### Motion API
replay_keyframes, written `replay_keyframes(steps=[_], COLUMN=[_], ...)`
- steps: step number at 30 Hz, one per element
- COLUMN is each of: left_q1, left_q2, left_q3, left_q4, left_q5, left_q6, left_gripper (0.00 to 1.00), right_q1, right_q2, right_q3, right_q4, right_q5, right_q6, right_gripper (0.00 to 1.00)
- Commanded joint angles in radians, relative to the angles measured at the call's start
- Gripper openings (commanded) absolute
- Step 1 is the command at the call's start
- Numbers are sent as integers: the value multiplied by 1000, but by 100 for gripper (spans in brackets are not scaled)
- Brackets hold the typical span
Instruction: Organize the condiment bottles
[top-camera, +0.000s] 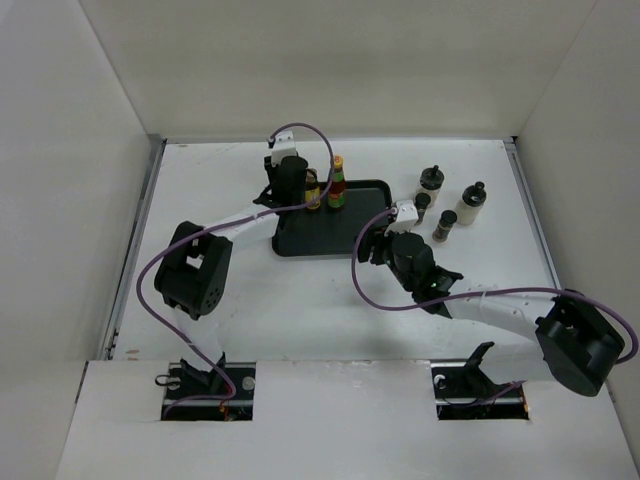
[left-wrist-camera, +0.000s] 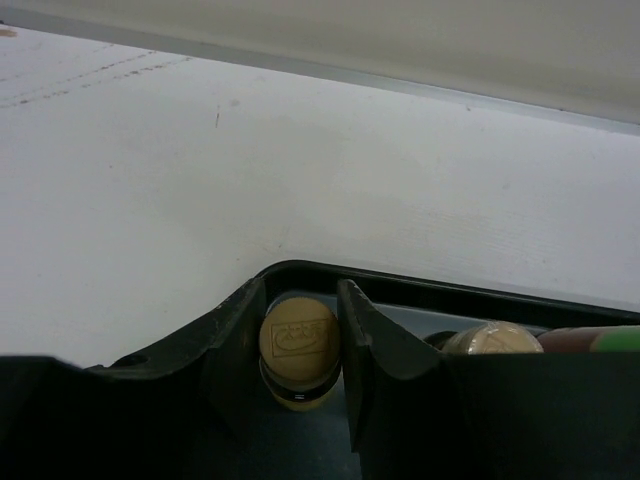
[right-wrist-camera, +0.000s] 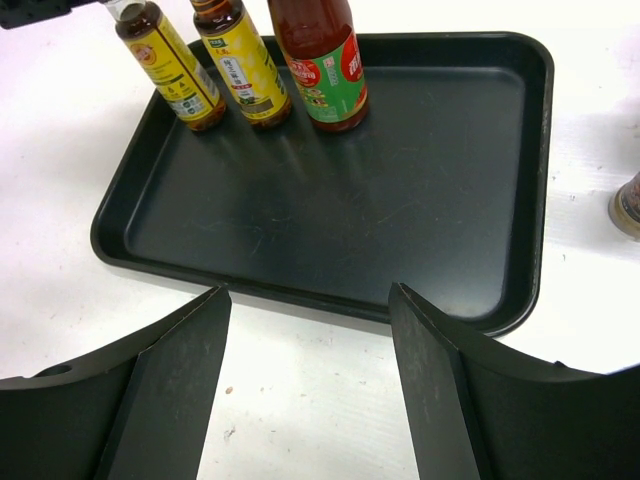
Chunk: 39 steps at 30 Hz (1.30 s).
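Note:
Three condiment bottles stand in a row at the back left of the black tray (top-camera: 330, 235): two yellow-labelled brown-capped ones (right-wrist-camera: 170, 70) (right-wrist-camera: 245, 65) and the tall red-sauce bottle (top-camera: 337, 183). My left gripper (top-camera: 290, 185) is shut on the brown cap (left-wrist-camera: 298, 340) of the leftmost yellow-labelled bottle, which stands upright in the tray's corner. My right gripper (right-wrist-camera: 308, 300) is open and empty, low over the table at the tray's front right rim. Two cream shakers (top-camera: 431, 182) (top-camera: 472, 203) and two short dark jars (top-camera: 422, 207) (top-camera: 445, 225) stand on the table right of the tray.
White walls enclose the table on the left, back and right. The tray's floor (right-wrist-camera: 380, 200) is bare in front of the three bottles. One dark jar (right-wrist-camera: 628, 205) shows at the right edge of the right wrist view.

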Motion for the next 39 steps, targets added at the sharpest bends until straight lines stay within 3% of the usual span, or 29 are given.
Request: replay_keyframes(steps=[1,7,11,17,20,26,29,33,39], left_q1=[-5,-2,-6,-17,-22,-81,-126,-173,-212], left_q2=[-13,-22,-56,-183,-306,-637,-783,-959,-1226], left_q3=[8,-31,-50,-103,-153,-365,-527,-740,-980], left_q4=[147,181,192,196,210,239,245,213,75], left_q5=[-47,-48,-48,-82,-102,-191,-243,-237,-217], left_q6=[37,33,30,17,13,-25,-64,-192,-308], left_gripper=[29,44,71,100,100,100,100,100,100], right_q1=[-4,-4,-4,-4,-4,-4,-24,-83,-256], right_q2=[-3,-3,-3,-3,-1,-12,-41,-109,-207], right_q3=[12,14,14,14,15,17,11,20,69], right_q4=[60,60,60,60,60,48,33,-41,-246], right_q5=[0,0,0,0,0,14,23,100,209], right_q6=[-3,-3,-3,-3,-8,-14,-6,11,35], right_gripper=[71,71,71,71,65,27,24,33,75])
